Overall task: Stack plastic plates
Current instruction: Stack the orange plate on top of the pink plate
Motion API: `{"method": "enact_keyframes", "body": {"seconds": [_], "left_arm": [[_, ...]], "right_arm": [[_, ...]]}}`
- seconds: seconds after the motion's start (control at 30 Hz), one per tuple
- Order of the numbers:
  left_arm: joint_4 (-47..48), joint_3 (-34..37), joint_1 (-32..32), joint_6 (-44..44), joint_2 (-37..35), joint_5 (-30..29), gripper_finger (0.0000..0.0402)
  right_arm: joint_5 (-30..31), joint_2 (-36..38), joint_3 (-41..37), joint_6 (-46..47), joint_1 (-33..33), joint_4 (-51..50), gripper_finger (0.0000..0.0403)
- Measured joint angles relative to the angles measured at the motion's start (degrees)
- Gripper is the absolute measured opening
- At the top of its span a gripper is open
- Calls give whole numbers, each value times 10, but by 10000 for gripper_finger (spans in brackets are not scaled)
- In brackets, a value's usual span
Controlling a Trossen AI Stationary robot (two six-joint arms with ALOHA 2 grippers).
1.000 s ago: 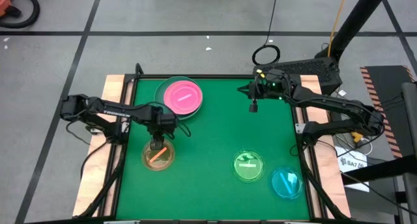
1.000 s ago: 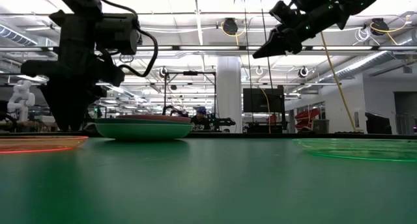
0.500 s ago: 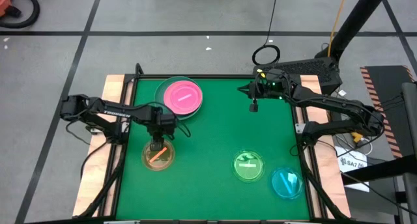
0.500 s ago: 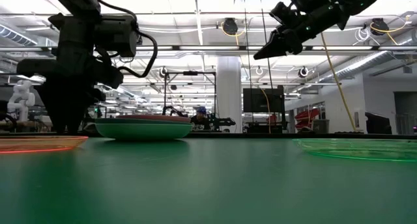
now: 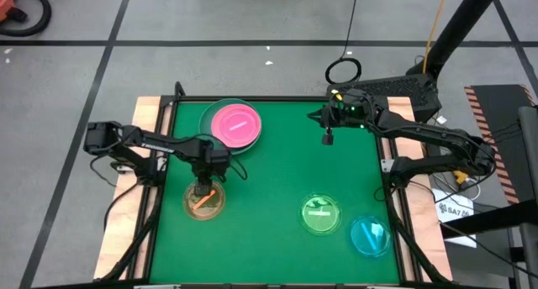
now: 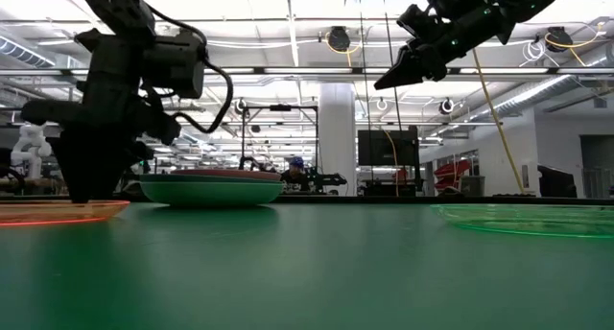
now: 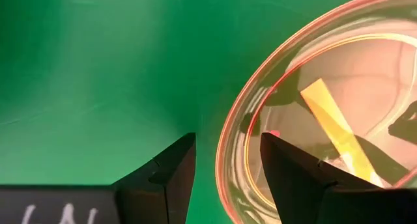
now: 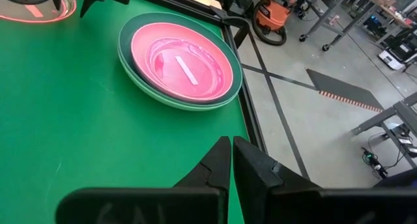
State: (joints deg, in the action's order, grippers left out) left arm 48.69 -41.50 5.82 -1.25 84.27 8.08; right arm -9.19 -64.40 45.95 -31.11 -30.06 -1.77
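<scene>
A small amber plate (image 5: 210,207) lies flat on the green mat at the near left. My left gripper (image 5: 202,191) points down over its far rim and is open. In the left wrist view the left gripper (image 7: 225,142) has the amber plate's rim (image 7: 228,152) between its fingers, one outside over the mat, one over the plate's inside. Whether they touch it I cannot tell. A pink plate (image 5: 235,125) lies on top of larger greenish plates (image 8: 133,71) at the far left. A green plate (image 5: 321,215) and a cyan plate (image 5: 370,236) lie near right. My right gripper (image 5: 327,139) hangs shut, high over the far right.
The mat's raised black frame (image 5: 168,155) and wooden side boards (image 5: 126,230) bound the work area. Bare mat (image 5: 286,171) lies between the pink stack and the green plate. Beyond the far edge the low view shows a hall with equipment.
My left gripper has sunk a little toward the amber plate, still pointing down and still open. The plates and my right arm have kept still.
</scene>
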Motion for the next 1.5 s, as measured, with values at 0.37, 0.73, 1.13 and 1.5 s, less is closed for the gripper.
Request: {"method": "enact_keyframes", "body": {"seconds": [0.37, 0.73, 1.13, 1.5], "left_arm": [[-1, 0, 0, -6, 1, 11, 164], [-1, 0, 0, -5, 1, 11, 108], [0, 0, 0, -4, 1, 11, 77], [1, 0, 0, -2, 1, 11, 40]], "right_arm": [[0, 0, 0, 0, 0, 0, 11], [1, 0, 0, 0, 0, 0, 11], [1, 0, 0, 0, 0, 1, 11], [1, 0, 0, 0, 0, 1, 11]]}}
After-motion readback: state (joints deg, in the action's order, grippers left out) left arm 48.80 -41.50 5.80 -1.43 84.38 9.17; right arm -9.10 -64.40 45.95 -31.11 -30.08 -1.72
